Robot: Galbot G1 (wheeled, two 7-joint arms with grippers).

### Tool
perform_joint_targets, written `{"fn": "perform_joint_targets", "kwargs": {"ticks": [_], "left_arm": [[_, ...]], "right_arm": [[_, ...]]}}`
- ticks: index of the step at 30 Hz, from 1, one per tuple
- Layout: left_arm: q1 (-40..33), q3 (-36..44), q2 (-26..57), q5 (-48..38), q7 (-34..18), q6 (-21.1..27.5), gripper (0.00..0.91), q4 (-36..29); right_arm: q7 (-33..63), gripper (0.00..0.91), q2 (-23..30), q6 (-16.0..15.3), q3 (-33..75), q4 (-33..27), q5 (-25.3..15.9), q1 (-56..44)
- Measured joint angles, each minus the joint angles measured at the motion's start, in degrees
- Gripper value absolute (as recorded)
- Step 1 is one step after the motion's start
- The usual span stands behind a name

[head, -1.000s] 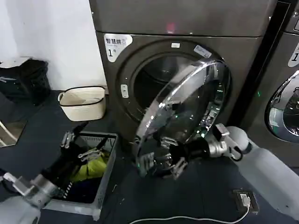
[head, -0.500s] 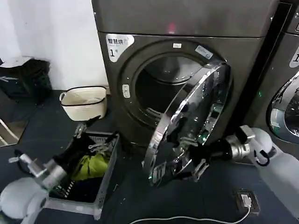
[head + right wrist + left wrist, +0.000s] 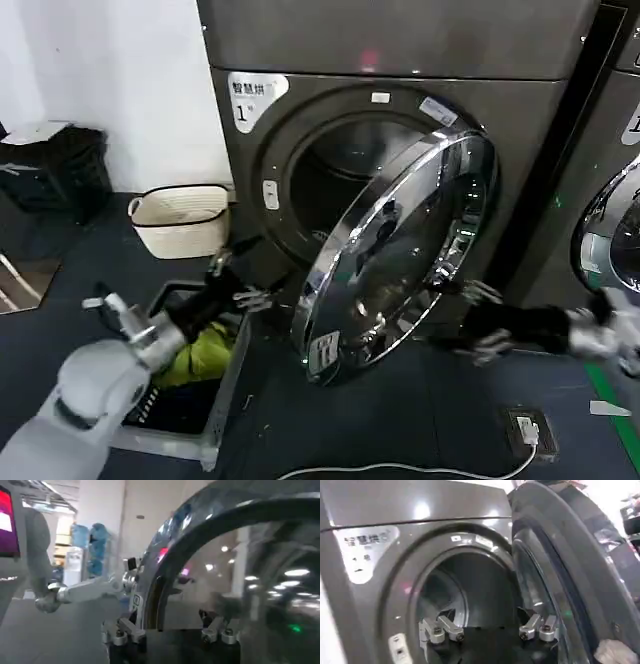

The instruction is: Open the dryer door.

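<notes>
The dryer door [image 3: 400,255] stands swung well out from the dryer [image 3: 400,60], drum mouth exposed. The right hand [image 3: 478,322] sits just beside the door's lower chrome rim, fingers spread, gripping nothing. The left hand [image 3: 238,285] reaches toward the opening, fingers apart and empty. My worry: the freed door could swing back, or the left hand might snag on its edge

Chrome-ringed dryer door [image 3: 400,255] stands swung half open — dark drum exposed; grey-brown dryer [image 3: 400,90] marked "1".
</notes>
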Motion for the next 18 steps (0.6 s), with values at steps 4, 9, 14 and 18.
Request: {"fn": "perform_joint_targets", "kwargs": {"ticks": [4, 9, 14, 18], "left_arm": [[-4.3, 4.1, 0.1, -0.9, 1.0, -0.6, 0.907, 1.8], [-8.7, 9.3, 0.4, -1.5, 1.5, -1.3, 0.907, 3.2], [-12.3, 14.7, -0.2, -1.7, 2.0, -1.9, 0.907, 3.3], [-14.7, 19.4, -1.4, -1.6, 2.1, -2.4, 0.907, 3.4]], "right_arm": [[2.2, 0.907, 0.8, 1.3, 10.8, 2.6, 1.6, -9.1], [4.3, 0.907, 3.8, 4.7, 23.2, 5.0, 2.1, -21.6], [7.3, 0.907, 9.9, 9.3, 35.5, 7.1, 1.5, -32.2], [10.6, 0.907, 15.7, 13.3, 43.1, 7.5, -0.6, -38.9]]}}
